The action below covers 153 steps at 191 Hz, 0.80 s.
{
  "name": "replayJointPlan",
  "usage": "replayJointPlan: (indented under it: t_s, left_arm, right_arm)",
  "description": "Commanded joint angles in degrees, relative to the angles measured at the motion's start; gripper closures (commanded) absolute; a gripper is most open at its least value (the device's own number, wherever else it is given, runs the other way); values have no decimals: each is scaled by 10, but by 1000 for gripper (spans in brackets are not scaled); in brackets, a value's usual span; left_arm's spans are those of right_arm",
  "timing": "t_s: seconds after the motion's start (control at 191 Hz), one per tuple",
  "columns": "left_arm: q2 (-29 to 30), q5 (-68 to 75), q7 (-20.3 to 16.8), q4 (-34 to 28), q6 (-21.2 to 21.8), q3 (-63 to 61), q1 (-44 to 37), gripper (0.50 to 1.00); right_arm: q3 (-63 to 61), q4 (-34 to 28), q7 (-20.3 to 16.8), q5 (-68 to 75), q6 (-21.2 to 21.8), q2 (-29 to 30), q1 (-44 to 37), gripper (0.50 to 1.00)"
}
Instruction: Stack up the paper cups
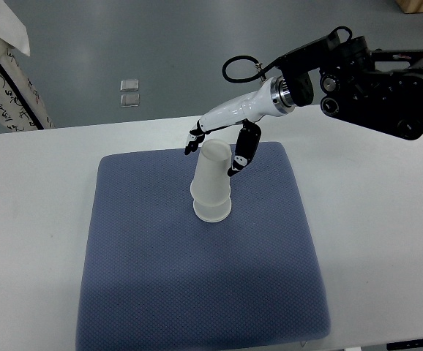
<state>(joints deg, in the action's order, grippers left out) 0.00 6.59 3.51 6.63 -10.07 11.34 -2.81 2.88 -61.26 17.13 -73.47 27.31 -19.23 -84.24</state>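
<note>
One hand (215, 150), fingertips behind upturned cup (211, 183)

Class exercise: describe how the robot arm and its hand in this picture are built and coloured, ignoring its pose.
The right arm is bulky matte black with round joint housings. A silver ring joins it to a glossy white forearm. A black cable loops above the wrist. The right hand has white-and-black segmented fingers.

Upside-down white paper cup stack (211, 186) standing rim down on a blue-grey mat (160, 278), toward the mat's far middle. Mat spread on a white surface (28, 219). Right hand (222, 142) reaching in from the right edge on a black arm (372, 80), fingers (242, 153) spread on either side of the stack's top, contact unclear. Two small clear squares (130, 92) on the grey floor beyond.
</note>
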Motion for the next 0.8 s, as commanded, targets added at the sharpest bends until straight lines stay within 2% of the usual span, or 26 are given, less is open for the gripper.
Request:
replayJointPlan:
  t_s: [0.0,0.193,0.491,0.648,0.794]
  left_arm:
    - [0,0,0,0,0,0,0,500]
    - [0,0,0,1,1,0,0,500]
    - [0,0,0,0,1,0,0,500]
    - [0,0,0,1,0,0,0,500]
    - [0,0,0,0,1,0,0,500]
  right_arm:
    - [-2,0,-1,1,-1,0,1,599]
    - [-6,10,0,14,-3,-5,2,599]
    - [-62,72,0,196,-41,-12,59,601]
    - [-84,113,0,370,-51,-12,104,601]
    - [-83,133,-1,611,-60,-12,141,601]
